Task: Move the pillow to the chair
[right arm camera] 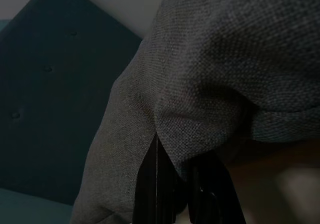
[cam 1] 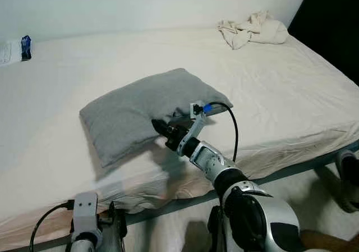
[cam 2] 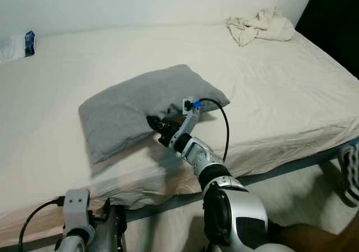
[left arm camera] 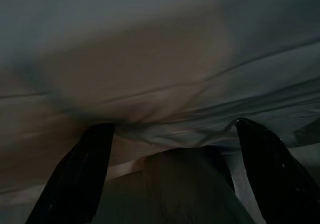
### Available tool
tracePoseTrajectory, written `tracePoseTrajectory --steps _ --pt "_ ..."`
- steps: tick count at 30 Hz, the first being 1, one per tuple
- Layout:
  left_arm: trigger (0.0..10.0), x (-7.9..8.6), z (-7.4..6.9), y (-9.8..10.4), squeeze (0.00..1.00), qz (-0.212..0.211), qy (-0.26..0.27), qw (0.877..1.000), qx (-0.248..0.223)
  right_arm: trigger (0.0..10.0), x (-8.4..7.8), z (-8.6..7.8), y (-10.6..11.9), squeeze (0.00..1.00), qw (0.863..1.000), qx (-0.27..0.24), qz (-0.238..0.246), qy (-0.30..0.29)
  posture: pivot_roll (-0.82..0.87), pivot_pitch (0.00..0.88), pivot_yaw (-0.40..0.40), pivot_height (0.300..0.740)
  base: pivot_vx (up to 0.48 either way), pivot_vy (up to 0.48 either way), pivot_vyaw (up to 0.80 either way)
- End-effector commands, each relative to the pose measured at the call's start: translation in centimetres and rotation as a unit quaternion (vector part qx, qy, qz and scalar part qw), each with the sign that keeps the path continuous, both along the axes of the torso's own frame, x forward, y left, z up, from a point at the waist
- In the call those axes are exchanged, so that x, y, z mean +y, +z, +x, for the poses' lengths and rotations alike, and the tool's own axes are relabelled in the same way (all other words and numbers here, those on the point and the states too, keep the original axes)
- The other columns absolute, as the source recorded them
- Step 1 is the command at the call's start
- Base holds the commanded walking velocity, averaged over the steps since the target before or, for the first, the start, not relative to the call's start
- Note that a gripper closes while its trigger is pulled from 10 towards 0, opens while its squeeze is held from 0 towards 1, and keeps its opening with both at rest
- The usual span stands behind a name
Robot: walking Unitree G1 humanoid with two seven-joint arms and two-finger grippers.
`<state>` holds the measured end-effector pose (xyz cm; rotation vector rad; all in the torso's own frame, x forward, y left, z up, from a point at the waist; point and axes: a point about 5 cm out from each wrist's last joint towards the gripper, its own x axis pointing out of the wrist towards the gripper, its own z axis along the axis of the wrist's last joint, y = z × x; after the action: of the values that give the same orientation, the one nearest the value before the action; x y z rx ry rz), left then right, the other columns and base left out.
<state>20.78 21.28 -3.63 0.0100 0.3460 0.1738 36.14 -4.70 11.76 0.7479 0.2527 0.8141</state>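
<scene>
Before me a wide bed [cam 1: 291, 95] in a cream sheet runs to a plain white wall [cam 1: 140, 5]. A crumpled pale cloth [cam 1: 252, 28] lies at its far right corner, darkness beyond. Below, light floor [cam 1: 314, 201].

A crumpled cream cloth [cam 1: 253, 29] lies at the far corner of the cream-sheeted bed [cam 1: 291, 89].

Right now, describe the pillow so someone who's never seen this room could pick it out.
Start with the wide bed under a cream sheet. Near its front edge, about midway along, lies the pillow, with the right gripper shut on its near edge. It is the only grey thing there; the crumpled cloth at the far corner is cream.
</scene>
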Motion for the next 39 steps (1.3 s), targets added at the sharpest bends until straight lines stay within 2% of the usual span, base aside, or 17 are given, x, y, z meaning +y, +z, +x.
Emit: tracePoseTrajectory --steps 1,3,7,10,17,21,22,24,25,26,27,31,33,35,39 --pt "10.0 2.5 1.5 1.9 0.0 0.012 0.038 0.998 -0.046 0.0 -0.1 0.3 0.9 0.0 1.0 -0.026 0.007 0.003 0.14 0.109 -0.115 0.504 0.0 0.0 0.0" --pt "10.0 3.2 2.1 2.7 0.0 0.017 0.046 0.997 -0.063 0.0 -0.3 0.2 0.6 0.0 1.0 -0.025 0.003 0.004 0.14 0.095 -0.117 0.514 0.0 0.0 0.0" --pt "10.0 3.6 2.2 2.9 0.0 0.03 0.041 0.997 -0.064 0.0 -0.4 0.1 0.4 0.0 1.0 -0.026 0.0 0.008 0.14 0.088 -0.117 0.523 0.0 0.0 0.0" --pt "10.0 4.4 1.2 2.2 0.0 0.038 0.047 0.997 -0.041 0.0 -0.6 0.1 0.4 0.0 1.0 -0.028 0.008 0.007 0.13 0.057 -0.109 0.542 0.0 0.0 0.0" --pt "10.0 5.9 -0.1 1.7 0.0 0.043 0.075 0.996 -0.02 0.0 -0.8 0.5 1.1 0.0 0.999 -0.03 0.028 -0.004 0.12 0.088 -0.117 0.566 0.0 0.0 0.0" --pt "10.0 7.3 -1.8 0.6 0.0 0.076 0.078 0.993 0.049 0.0 -1.0 0.5 1.0 0.0 0.999 -0.028 0.025 -0.004 0.12 0.067 -0.121 0.585 0.0 0.0 0.0" --pt "10.0 7.3 -1.8 0.6 0.0 0.076 0.078 0.993 0.049 0.0 -1.0 0.5 1.0 0.0 0.999 -0.028 0.025 -0.004 0.12 0.067 -0.121 0.585 0.0 0.0 0.0" --pt "10.0 7.6 -3.2 -0.8 0.0 0.113 0.049 0.983 0.133 0.0 -1.2 0.5 0.9 0.0 0.999 -0.028 0.022 -0.003 0.13 0.066 -0.123 0.594 0.0 0.0 0.0" --pt "10.0 7.6 -3.2 -0.8 0.0 0.113 0.049 0.983 0.133 0.0 -1.2 0.5 0.9 0.0 0.999 -0.028 0.022 -0.003 0.13 0.066 -0.123 0.594 0.0 0.0 0.0" --pt "10.0 8.0 -4.8 -2.0 0.0 0.141 0.027 0.967 0.212 0.0 -1.4 0.5 0.9 0.0 0.999 -0.027 0.024 -0.009 0.12 0.058 -0.116 0.604 0.0 0.0 0.0" --pt "10.0 8.1 -5.3 -2.3 0.0 0.145 0.024 0.962 0.231 0.0 -1.5 0.6 0.9 0.0 0.999 -0.027 0.026 -0.013 0.12 0.058 -0.116 0.608 0.0 0.0 0.0" --pt "10.0 8.6 -5.3 -2.0 0.0 0.143 0.046 0.962 0.226 0.0 -1.5 0.6 0.9 0.0 0.999 -0.026 0.029 -0.016 0.12 0.053 -0.113 0.623 0.0 0.0 0.0" --pt "10.0 9.1 -4.3 -1.2 0.0 0.138 0.071 0.969 0.192 0.0 -1.3 0.5 1.0 0.0 0.999 -0.029 0.04 -0.007 0.13 0.052 -0.119 0.637 0.0 0.0 0.0" --pt "10.0 9.2 -3.9 -0.9 0.0 0.136 0.079 0.971 0.181 0.0 -1.2 0.4 1.0 0.0 0.999 -0.031 0.042 -0.002 0.13 0.051 -0.119 0.642 0.0 0.0 0.0" --pt "10.0 9.3 -2.1 0.4 0.0 0.111 0.106 0.981 0.119 0.0 -0.9 0.2 0.9 0.0 0.998 -0.035 0.047 0.016 0.13 0.057 -0.125 0.661 0.0 0.0 0.0"
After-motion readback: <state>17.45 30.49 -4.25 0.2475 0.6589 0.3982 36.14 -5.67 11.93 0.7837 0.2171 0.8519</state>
